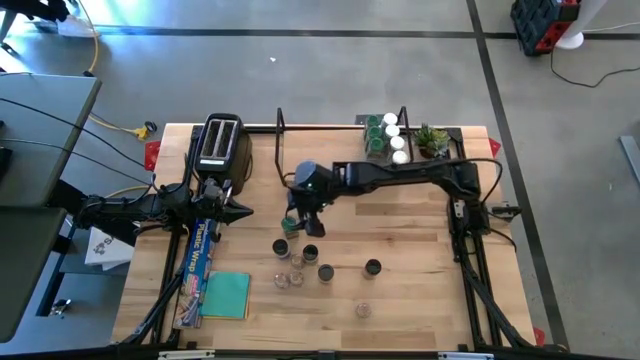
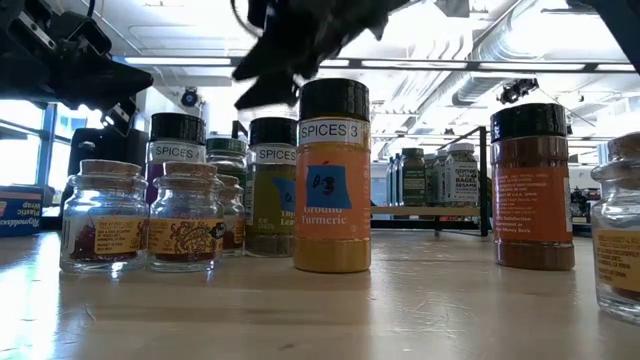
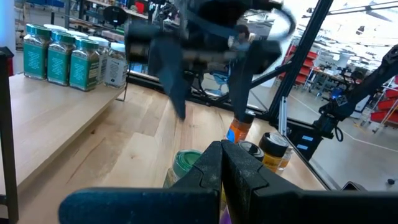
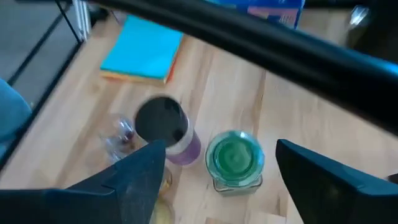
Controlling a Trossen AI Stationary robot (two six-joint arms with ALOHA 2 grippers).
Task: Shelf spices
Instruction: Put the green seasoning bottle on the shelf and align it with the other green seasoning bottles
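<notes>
Right gripper (image 4: 214, 165) I've got hanging wide open over the green-lidded jar (image 4: 235, 158); left gripper (image 1: 240, 210) sits shut by the toaster (image 1: 219, 142).

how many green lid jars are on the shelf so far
3. All stand in one row on the shelf: an end jar, a middle jar, and a third jar beside a white-lidded jar. More may be hidden behind them.

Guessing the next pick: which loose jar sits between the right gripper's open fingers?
The green-lidded jar; the dark-lidded jar beside it lies outside the right gripper.
</notes>
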